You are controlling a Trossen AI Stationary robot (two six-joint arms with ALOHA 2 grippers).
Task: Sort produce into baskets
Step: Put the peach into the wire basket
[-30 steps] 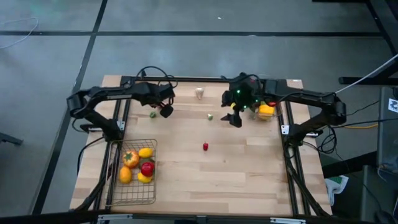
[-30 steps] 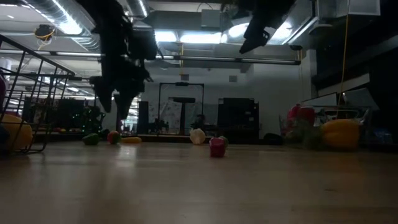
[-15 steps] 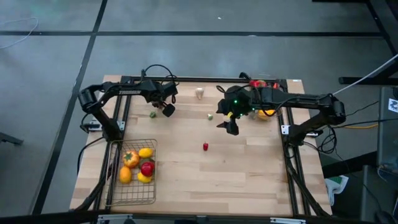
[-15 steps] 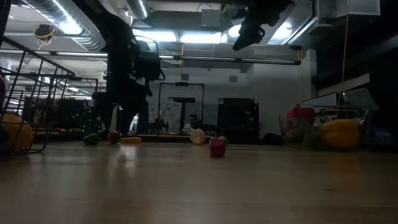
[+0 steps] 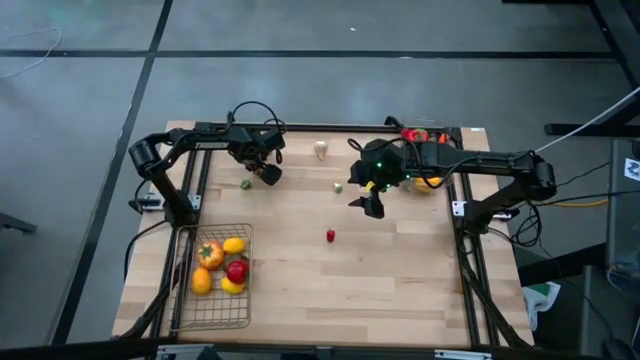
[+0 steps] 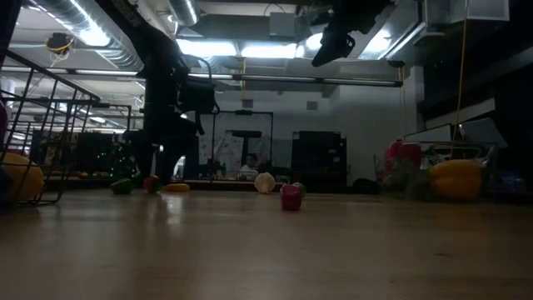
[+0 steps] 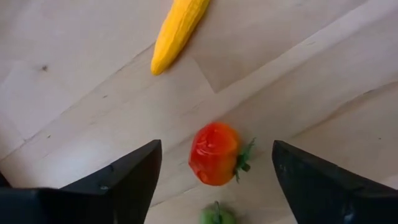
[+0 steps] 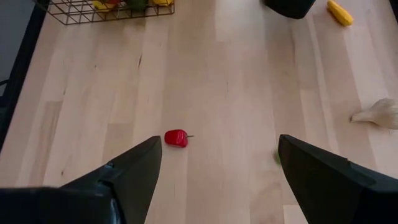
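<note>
My left gripper (image 5: 267, 174) points down at the table's far left, open. Its two fingers stand on either side of a small red tomato (image 7: 214, 154) and do not touch it. A yellow elongated piece (image 7: 179, 28) and a green piece (image 7: 216, 216) lie close by on the wood. The wire basket (image 5: 240, 318) at the near left holds several pieces. My right gripper (image 5: 371, 206) hangs open, high above mid-table; a small red piece (image 8: 176, 138) lies on the wood below it. A clear bin (image 5: 427, 183) at the far right holds a yellow pepper.
A white garlic-like piece (image 5: 321, 150) and a tiny green piece (image 5: 338, 187) lie near the far edge. Another green piece (image 5: 245, 184) sits beside my left gripper. Bare wood stretches across the table's near half. Black frame rails run along both sides.
My left gripper has come down toward the table, and its fingertips now stand low around the red tomato. My right gripper has shifted a little toward the table's left and near side, then kept still. No produce has moved.
</note>
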